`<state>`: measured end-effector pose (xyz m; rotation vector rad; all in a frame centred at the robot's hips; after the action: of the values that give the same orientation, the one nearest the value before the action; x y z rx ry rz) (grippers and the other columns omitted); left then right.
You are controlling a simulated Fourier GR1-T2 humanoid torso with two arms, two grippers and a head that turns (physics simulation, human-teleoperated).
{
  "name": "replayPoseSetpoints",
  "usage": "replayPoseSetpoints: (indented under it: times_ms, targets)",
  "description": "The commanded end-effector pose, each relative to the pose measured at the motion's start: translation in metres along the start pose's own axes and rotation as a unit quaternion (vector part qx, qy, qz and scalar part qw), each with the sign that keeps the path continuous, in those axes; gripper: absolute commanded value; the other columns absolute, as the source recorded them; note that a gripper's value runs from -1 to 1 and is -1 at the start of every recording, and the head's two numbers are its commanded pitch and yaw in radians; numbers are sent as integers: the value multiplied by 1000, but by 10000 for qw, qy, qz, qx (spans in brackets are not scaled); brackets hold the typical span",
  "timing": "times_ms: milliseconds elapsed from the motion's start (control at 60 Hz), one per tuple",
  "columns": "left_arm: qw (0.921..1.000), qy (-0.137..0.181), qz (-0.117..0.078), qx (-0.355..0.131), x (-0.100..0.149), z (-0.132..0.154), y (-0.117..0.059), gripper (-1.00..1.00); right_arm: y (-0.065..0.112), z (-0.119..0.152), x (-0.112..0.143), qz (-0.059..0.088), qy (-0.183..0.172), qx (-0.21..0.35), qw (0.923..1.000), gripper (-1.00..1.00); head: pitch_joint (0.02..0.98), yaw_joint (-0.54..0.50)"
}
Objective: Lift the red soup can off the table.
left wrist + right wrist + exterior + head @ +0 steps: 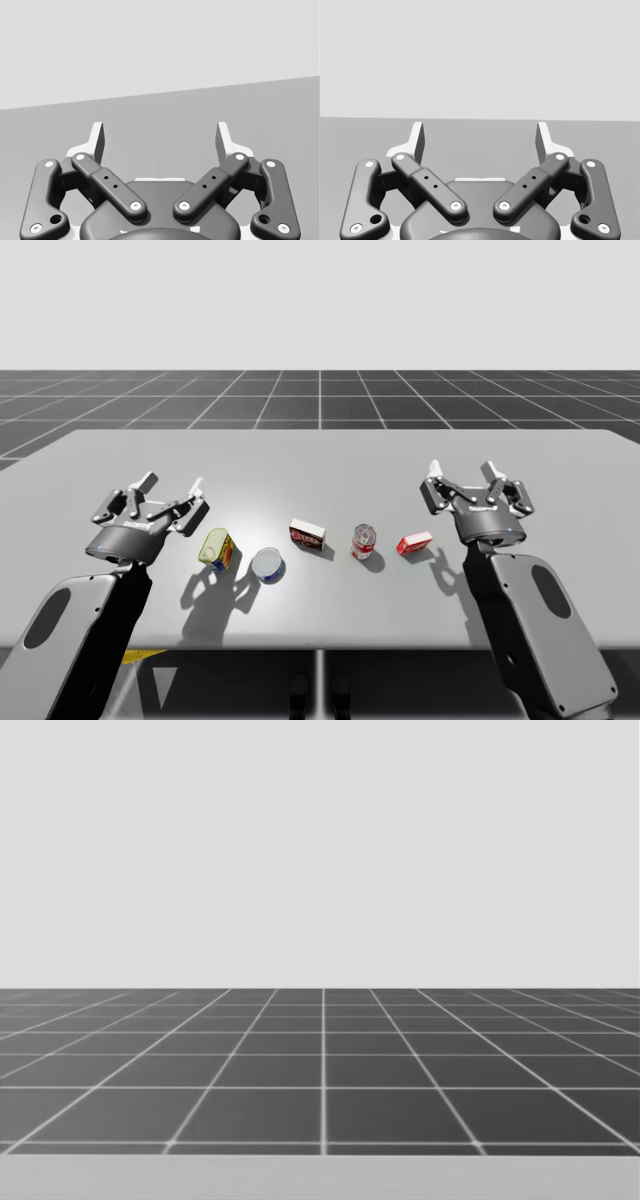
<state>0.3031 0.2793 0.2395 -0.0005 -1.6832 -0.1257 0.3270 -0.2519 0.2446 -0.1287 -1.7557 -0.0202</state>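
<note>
The red soup can (364, 541) stands upright on the grey table (320, 460), near its front middle. My right gripper (463, 473) hovers open to the right of the can and a little farther back, well apart from it. My left gripper (173, 484) is open at the table's left side, far from the can. In the left wrist view the left gripper (160, 138) has nothing between its spread fingers. The right wrist view shows my right gripper (480, 138) spread the same way over bare table.
A small red box (414, 543) lies right of the can, close to my right arm. A dark red box (307, 535) stands left of it. Further left are an upright blue-and-white can (266, 565) and a yellow-green can (217, 549) on its side.
</note>
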Motion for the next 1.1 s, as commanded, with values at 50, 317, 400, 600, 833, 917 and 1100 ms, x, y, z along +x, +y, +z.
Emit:
replayPoseSetpoints:
  times_ms: [50, 317, 400, 600, 833, 917, 1100]
  targets:
    - [10000, -13, -20, 20, 0, 0, 0, -1000, 1, 4, 2, -14, -113, 18, 9999, -1000, 91, 9]
    - [10000, -2, -52, 54, 1, 0, 0, -1000, 1, 0, 0, -116, 93, 207, 9997, -1000, 238, -1]
    - [10000, 0, -70, 62, 1, 0, 0, -1000, 1, 0, 1, -177, 114, 250, 9995, -1000, 312, -8]
    - [9999, 16, -112, 80, 1, 1, 0, -1000, 2, -1, 0, -163, 152, 221, 9995, -1000, 497, -23]
    - [9999, 45, -135, 70, 0, 0, 0, -1000, 4, -1, -1, -156, 194, 226, 9994, -1000, 723, -96]
    - [9999, 48, -151, 57, 0, 0, 0, -1000, 5, -1, 0, -154, 200, 229, 9994, -1000, 764, -123]
    - [9998, 55, -170, 50, 0, -1, 0, -1000, 5, -1, 0, -159, 216, 234, 9994, -1000, 836, -179]
